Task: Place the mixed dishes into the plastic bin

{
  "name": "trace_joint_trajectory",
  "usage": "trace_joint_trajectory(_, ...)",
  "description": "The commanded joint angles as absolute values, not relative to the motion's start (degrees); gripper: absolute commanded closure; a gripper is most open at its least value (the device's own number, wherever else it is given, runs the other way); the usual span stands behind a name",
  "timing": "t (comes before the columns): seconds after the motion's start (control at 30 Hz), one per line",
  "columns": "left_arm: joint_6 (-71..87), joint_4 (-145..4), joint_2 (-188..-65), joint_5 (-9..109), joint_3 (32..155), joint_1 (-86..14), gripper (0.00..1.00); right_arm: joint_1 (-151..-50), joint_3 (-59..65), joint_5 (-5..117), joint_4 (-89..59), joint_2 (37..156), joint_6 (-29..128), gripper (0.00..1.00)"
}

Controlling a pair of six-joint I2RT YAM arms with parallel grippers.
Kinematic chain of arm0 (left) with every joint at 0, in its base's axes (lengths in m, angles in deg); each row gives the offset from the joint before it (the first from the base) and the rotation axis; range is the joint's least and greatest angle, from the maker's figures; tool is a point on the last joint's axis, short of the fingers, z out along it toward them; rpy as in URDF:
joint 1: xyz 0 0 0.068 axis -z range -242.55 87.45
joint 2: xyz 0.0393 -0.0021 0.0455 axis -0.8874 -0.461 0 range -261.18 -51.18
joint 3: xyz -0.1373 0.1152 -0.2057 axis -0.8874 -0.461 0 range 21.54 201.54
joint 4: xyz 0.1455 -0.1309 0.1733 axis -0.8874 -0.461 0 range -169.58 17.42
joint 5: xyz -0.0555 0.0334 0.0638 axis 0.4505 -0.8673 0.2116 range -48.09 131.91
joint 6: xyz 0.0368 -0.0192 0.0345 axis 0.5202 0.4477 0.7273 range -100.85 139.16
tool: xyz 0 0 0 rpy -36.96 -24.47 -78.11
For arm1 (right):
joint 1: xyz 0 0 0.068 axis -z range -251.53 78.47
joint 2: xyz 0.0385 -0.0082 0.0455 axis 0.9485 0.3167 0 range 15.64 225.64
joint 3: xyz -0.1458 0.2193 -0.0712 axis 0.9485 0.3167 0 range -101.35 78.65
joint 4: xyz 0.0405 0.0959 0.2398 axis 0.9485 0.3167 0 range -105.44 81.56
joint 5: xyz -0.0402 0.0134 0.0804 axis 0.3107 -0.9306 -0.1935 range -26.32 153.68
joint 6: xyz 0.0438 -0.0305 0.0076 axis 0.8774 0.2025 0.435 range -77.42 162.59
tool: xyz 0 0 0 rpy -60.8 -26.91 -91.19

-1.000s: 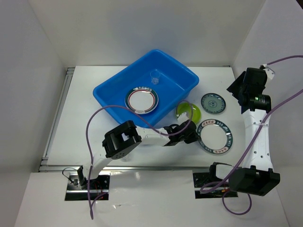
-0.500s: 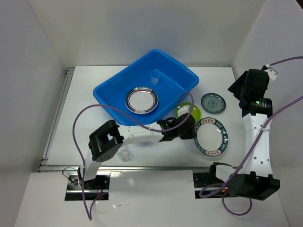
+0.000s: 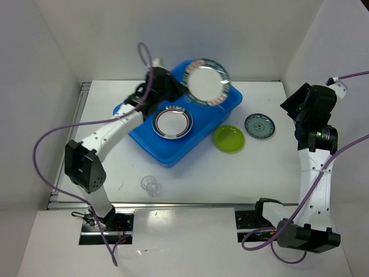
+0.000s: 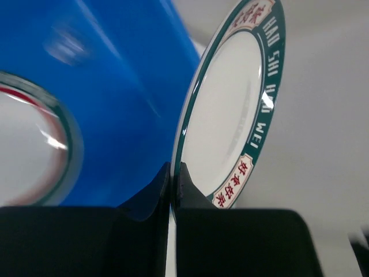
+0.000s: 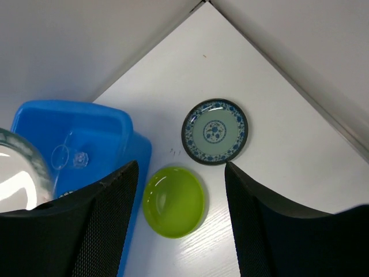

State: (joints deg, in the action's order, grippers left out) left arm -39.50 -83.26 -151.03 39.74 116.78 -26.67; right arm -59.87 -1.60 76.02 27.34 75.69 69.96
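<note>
The left fingers [image 4: 144,199] are clamped on the thin edge of a teal-rimmed plate [image 4: 230,109]. The plate is round and glossy white with a band lettered in white and red, and it is held tilted in the air over the far end of the blue bin [image 3: 190,144], a smooth plastic tub with rounded corners. A matching plate [image 3: 171,123] lies flat inside, near a small clear cup [image 5: 69,157]. The right fingers [image 5: 109,219], dark and mesh-textured, stand wide apart and empty above the white worktop [image 3: 277,167]. A lime-green plate [image 3: 229,138], a dark patterned saucer [image 3: 259,125] and a second cup [image 3: 149,184] sit on it.
</note>
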Motion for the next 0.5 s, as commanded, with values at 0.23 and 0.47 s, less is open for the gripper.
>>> trace_joint_trajectory(0.23, -37.54, -90.86, -145.39, 43.14, 112.68, -46.64, 1.0, -60.02, 0.25, 73.35, 23.76, 73.73, 70.53, 0.33)
trace_joint_trajectory(0.47, -34.11, -97.35, -148.02, 40.6, 107.86, -47.17, 1.0, -60.02, -0.28, 73.35, 23.76, 74.26, 70.01, 0.33)
